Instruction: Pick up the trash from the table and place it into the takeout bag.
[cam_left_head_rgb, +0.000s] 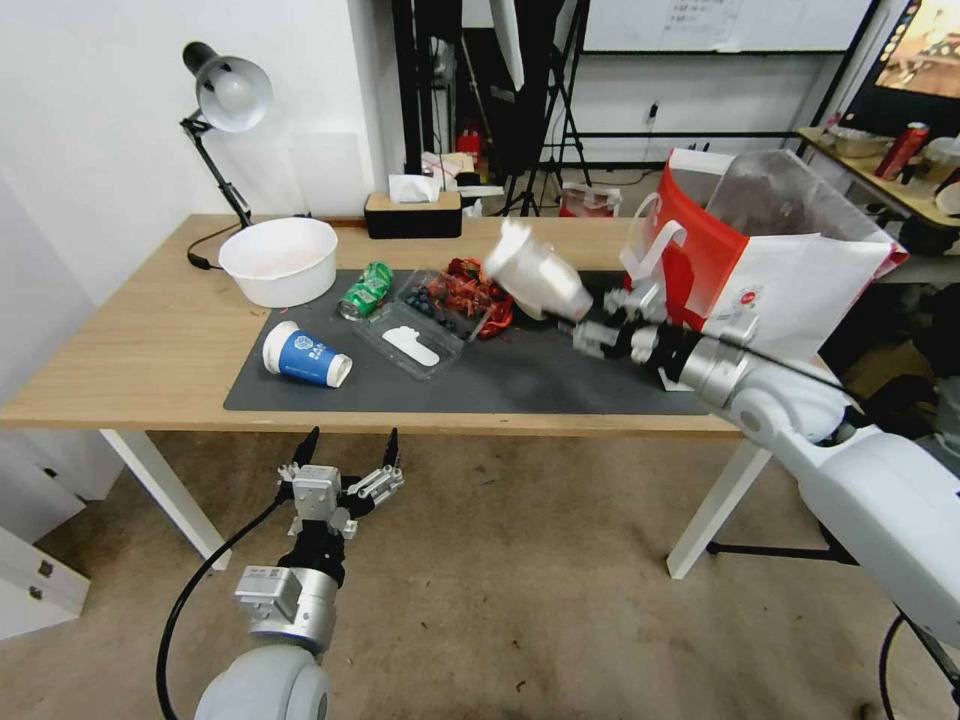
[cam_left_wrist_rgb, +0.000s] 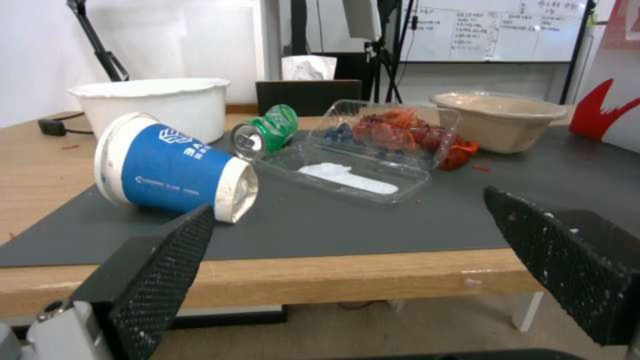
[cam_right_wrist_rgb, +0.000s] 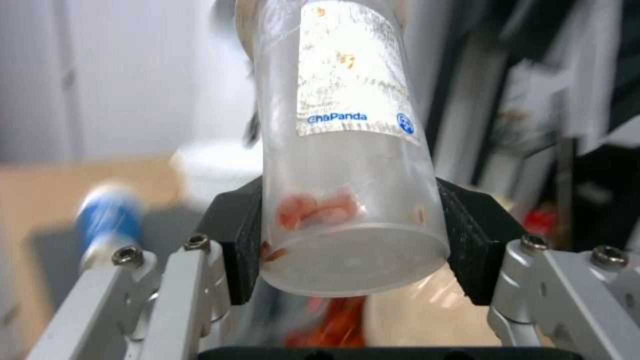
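Observation:
My right gripper is shut on the base of a clear lidded cup, held tilted above the grey mat, just left of the white-and-red takeout bag. On the mat lie a blue paper cup, a crushed green can, an open clear clamshell and red shells. A beige bowl sits beyond them. My left gripper hangs open in front of the table's front edge.
A large white tub stands at the mat's far left corner, with a desk lamp behind it and a dark tissue box at the table's back edge. Stands and shelves crowd the room behind.

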